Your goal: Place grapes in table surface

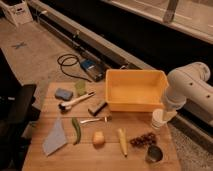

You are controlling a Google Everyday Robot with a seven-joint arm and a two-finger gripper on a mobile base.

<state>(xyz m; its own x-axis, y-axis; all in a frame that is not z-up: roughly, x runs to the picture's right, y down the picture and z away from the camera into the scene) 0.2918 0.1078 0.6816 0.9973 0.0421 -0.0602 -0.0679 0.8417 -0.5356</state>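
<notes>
The claw [159, 120] is seen at the right edge of the table surface [85, 157], just by the front right corner of the yellow bin [135, 89]. Whether it is open, shut or holding sth can't be told. The grapes [143, 139] are found near it, at approx. 7 o'clock, lying on the wood. They look apart from the claw, but this can't be told for sure. Their long side is laid from 8 to 2 o'clock, w/ the 2 o'clock end nearest the claw. A dark metal cup [154, 154] is set just by them at 5 o'clock. Only one arm [187, 82] is had. It is stretched in from 2 o'clock, bent at a big joint, & the wrist is pointed down at the wood.
</notes>
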